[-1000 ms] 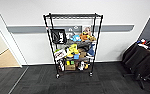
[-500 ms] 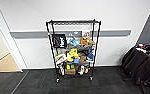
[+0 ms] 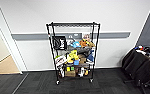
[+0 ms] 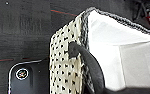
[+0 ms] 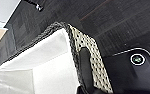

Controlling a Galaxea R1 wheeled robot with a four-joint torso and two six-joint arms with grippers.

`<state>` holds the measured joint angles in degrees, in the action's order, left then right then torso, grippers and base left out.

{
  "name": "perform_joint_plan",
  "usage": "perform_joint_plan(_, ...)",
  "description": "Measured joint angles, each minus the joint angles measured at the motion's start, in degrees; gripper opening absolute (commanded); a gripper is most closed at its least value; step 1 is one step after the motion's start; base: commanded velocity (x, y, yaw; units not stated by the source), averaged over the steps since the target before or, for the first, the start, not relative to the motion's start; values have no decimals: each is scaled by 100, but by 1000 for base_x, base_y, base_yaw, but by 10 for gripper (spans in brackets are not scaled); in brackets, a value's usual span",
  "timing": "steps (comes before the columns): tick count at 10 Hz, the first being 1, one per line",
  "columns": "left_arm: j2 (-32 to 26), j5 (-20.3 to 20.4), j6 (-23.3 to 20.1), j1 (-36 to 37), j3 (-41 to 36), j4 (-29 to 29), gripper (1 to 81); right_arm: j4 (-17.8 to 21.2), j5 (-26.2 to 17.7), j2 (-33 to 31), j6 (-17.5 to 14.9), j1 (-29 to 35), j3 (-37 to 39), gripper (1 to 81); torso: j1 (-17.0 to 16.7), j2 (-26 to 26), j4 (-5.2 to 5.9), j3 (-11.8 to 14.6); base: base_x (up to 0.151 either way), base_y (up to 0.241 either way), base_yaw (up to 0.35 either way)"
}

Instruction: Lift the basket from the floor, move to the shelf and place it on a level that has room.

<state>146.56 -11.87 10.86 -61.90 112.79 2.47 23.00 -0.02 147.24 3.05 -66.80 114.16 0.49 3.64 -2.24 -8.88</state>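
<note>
Basket (image 4: 66, 70) shows bare white lining above dark carpet (image 4: 21, 27); each end effector grips it by a handle. Shelf (image 3: 73, 52) tiers hold toys and boxes.

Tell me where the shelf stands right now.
In the head view the shelf stands straight ahead at the picture's middle, against the white wall with its grey rail, on dark carpet; a doorway opening lies to its left, dark chairs to its right.
</note>
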Motion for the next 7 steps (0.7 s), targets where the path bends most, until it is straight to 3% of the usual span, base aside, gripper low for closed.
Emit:
perform_joint_plan(3,9,-9,-10,-100,2,-16,10,-62,-38,61,0,-100,99,10,-9,2,0,446,0,0,0)
perform_joint_plan(7,16,38,-37,-372,102,-59,10,-84,-99,150,-18,-168,247,10,-17,9,0,561,0,0,0)
